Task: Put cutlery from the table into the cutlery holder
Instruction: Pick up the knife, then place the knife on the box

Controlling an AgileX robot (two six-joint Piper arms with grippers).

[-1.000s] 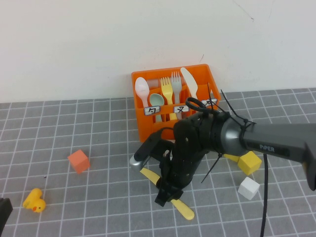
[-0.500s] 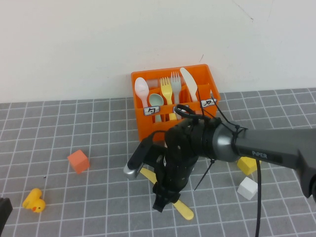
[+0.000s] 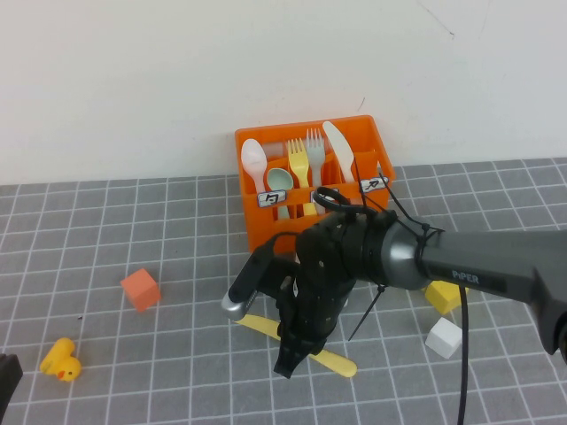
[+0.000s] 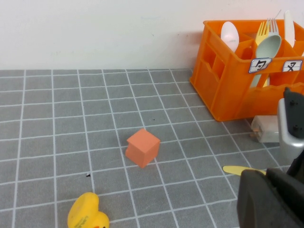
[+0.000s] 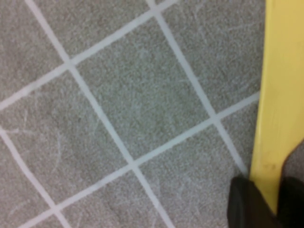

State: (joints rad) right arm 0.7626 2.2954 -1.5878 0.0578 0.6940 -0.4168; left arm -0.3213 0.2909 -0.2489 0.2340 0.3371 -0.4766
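Note:
The yellow knife (image 3: 335, 359) lies flat on the grey grid table (image 3: 133, 221), in front of the orange cutlery holder (image 3: 266, 232). My right gripper (image 3: 285, 361) reaches down over the knife's middle. In the right wrist view its dark fingertips (image 5: 244, 204) are shut on the knife (image 5: 280, 95). The mint-green spoon (image 3: 281, 180) and the yellow fork (image 3: 299, 159) stand in the holder beside white cutlery. My left gripper (image 4: 266, 176) is shut and empty at the near left table corner (image 3: 7, 376). The left wrist view shows the knife tip (image 4: 236, 169) and the holder (image 4: 228, 90).
An orange cube (image 3: 141, 289) and a yellow duck (image 3: 62, 360) sit on the left of the table. A yellow block (image 3: 447, 297) and a white block (image 3: 446, 337) sit right of my right arm. The holder stands against the white wall.
The right gripper shifted slightly left, then stayed low. The yellow knife swung under it from a steep diagonal to a flatter line across the table. The left arm has not moved.

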